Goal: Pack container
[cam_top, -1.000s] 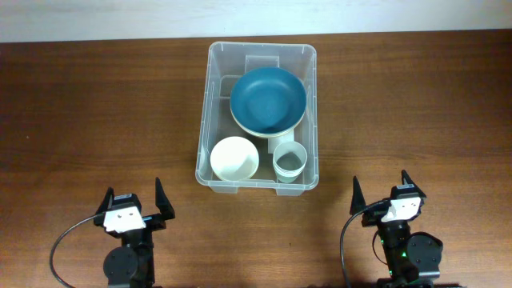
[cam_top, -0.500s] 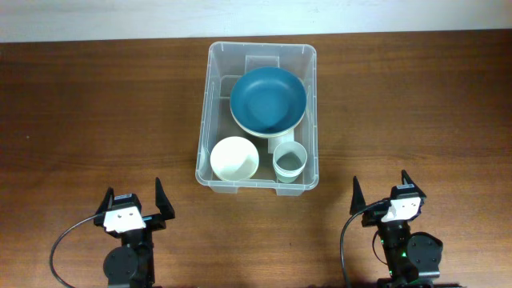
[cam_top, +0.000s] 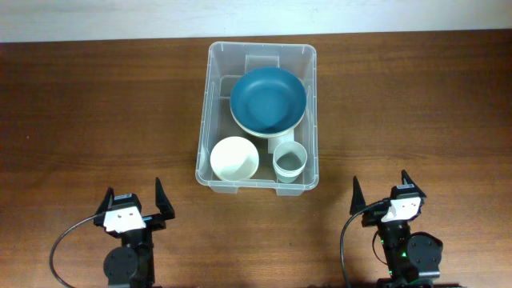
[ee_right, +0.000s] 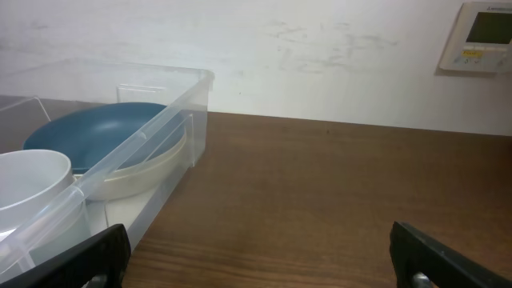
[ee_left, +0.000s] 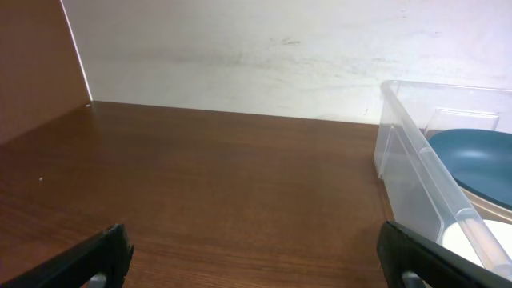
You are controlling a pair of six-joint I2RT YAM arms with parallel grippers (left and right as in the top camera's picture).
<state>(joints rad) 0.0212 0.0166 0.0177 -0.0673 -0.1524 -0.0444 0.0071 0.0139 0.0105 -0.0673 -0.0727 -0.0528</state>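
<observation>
The clear plastic container (cam_top: 210, 112) stands at the table's middle back. Inside it a blue plate (cam_top: 268, 100) lies on a cream plate, with a cream bowl (cam_top: 234, 158) at the front left and a pale cup (cam_top: 290, 160) at the front right. My left gripper (cam_top: 133, 200) is open and empty near the front edge, left of the container. My right gripper (cam_top: 380, 194) is open and empty at the front right. The container also shows in the left wrist view (ee_left: 404, 152) and the right wrist view (ee_right: 172, 120); the jaws (ee_left: 254, 260) (ee_right: 260, 256) hold nothing.
The brown wooden table (cam_top: 96, 120) meets a white wall (ee_left: 240, 56) at the back. A wall panel (ee_right: 478, 36) hangs at the right. A brown side board (ee_left: 32, 72) stands at the left.
</observation>
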